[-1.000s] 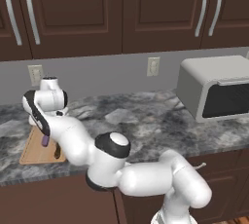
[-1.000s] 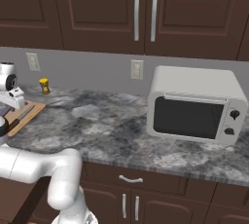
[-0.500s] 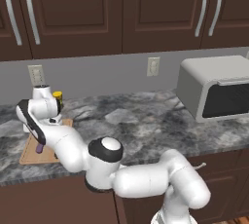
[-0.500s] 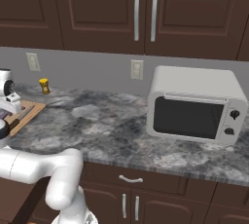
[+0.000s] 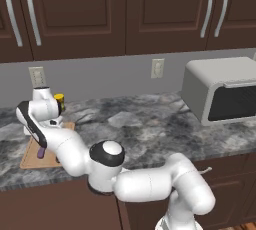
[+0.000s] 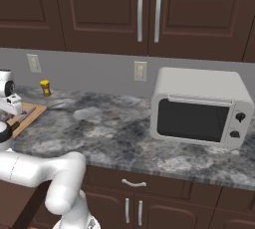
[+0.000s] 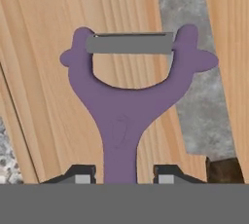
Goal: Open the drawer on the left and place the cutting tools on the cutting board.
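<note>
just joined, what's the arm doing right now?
The arm is reaching far left over the cutting board on the counter. In the hand view the gripper straddles the handle of the purple peeler, which sits over the board, partly overlapping the knife already lying there. Whether the fingers are gripping or letting go is unclear.

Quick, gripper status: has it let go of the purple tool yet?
Gripper: fingertips either side of the purple peeler's handle over the cutting board; gripping or released cannot be told.

No readable text, labels, brands or numbers appear on anything here.
</note>
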You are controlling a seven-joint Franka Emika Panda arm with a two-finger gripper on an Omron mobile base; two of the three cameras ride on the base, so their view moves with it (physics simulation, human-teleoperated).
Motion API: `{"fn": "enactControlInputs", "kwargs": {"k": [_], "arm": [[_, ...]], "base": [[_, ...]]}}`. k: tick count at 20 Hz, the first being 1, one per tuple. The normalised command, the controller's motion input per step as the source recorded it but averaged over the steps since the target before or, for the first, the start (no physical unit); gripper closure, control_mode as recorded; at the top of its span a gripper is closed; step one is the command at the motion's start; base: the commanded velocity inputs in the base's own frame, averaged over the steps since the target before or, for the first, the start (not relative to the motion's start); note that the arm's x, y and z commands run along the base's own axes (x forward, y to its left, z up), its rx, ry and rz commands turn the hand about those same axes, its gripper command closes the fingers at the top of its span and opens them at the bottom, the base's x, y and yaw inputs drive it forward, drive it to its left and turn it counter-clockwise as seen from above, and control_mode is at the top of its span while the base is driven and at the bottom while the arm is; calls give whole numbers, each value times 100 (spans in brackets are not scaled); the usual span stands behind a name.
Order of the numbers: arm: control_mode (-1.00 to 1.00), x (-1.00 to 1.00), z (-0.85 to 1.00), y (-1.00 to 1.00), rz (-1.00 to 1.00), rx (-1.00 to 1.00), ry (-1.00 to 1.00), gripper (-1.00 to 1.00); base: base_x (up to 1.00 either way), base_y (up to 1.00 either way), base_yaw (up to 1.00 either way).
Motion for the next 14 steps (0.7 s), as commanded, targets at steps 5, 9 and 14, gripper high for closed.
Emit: {"fn": "enactControlInputs", "kwargs": {"k": [5,9,14], "arm": [[-100,-10,0,0,0,0,0,-100],[-100,-84,13,-5,0,0,-8,-100],[-100,-90,36,-32,0,1,-18,-100]], "base": [[0,0,0],[0,0,0],[0,0,0]]}}
